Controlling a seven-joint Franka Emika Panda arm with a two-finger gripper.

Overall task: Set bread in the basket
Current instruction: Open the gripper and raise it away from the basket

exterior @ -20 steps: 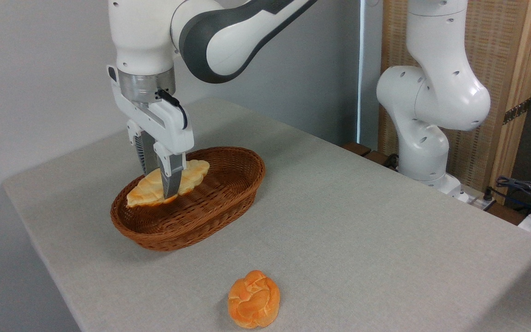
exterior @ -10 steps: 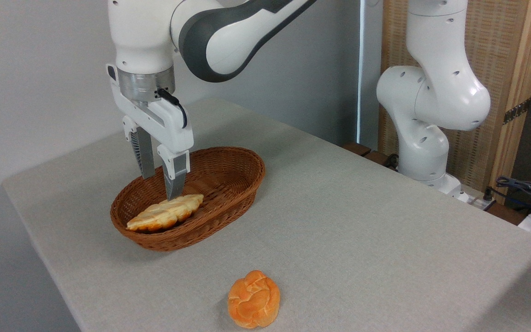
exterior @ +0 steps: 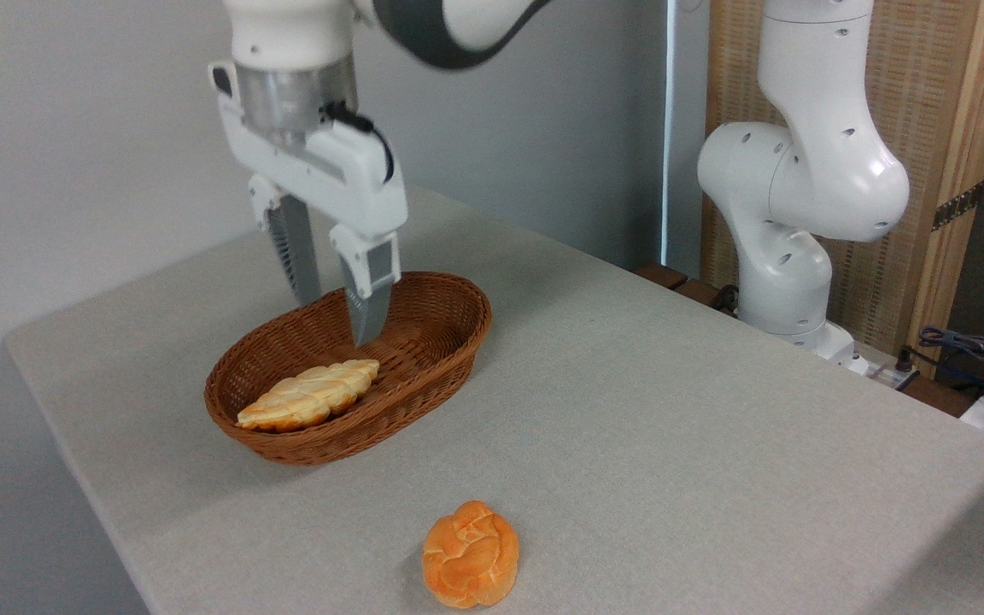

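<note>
The braided loaf (exterior: 308,396) is seen lying flat inside the oval wicker basket (exterior: 424,363), toward the basket's left end. Its long axis is aligned roughly with the basket's length. Pale cream is noted on top, golden-orange along the edges. The loaf's left tip is found close to the near-left rim; whether it touches the wall cannot be told.

The gripper (exterior: 336,318) is held above the basket, pointing downward, clear of the loaf. The two fingers are spread apart, with open space visible between them, and nothing is held. The nearer fingertip (exterior: 366,329) is seen in front of the basket's inner back wall; the farther finger is in full view, its tip just at the basket's far rim in this view. A black cable is seen at the wrist housing.

The basket is set on the grey table (exterior: 671,410), on its left part. A round knotted bun (exterior: 470,554), deeper orange, is placed on the table near the front edge, well apart from the basket.

The arm's white base column (exterior: 791,256) is mounted beyond the table's far right edge. Behind it, a woven panel in a wooden frame (exterior: 936,111) is noted. A bundle of cables (exterior: 979,350) is visible at far right.
</note>
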